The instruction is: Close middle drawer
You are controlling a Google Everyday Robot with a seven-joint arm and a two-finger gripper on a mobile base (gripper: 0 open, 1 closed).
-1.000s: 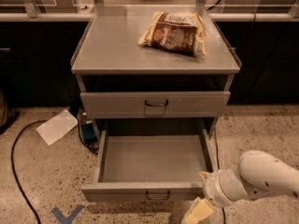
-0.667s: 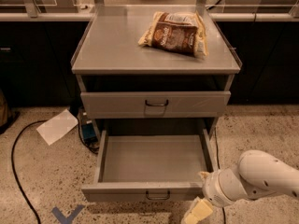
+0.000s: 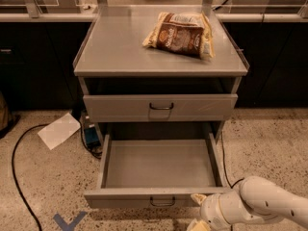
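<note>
The middle drawer (image 3: pixel 159 165) is pulled out wide and is empty. Its grey front (image 3: pixel 125 199) faces me, with a small dark wire handle (image 3: pixel 162 202) at its centre. The uppermost drawer (image 3: pixel 160 107) above it is closed. The lowest drawer is hidden under the open one. My gripper (image 3: pixel 198 211), at the end of the white arm (image 3: pixel 260 206), is at the bottom right. It sits just in front of the right end of the open drawer's front, right of the handle.
A brown snack bag (image 3: pixel 180 32) lies on the cart top (image 3: pixel 120 52). A white sheet (image 3: pixel 58 130), a blue object (image 3: pixel 90 136) and a black cable (image 3: pixel 17 177) lie on the speckled floor at the left. Dark counters stand behind the cart.
</note>
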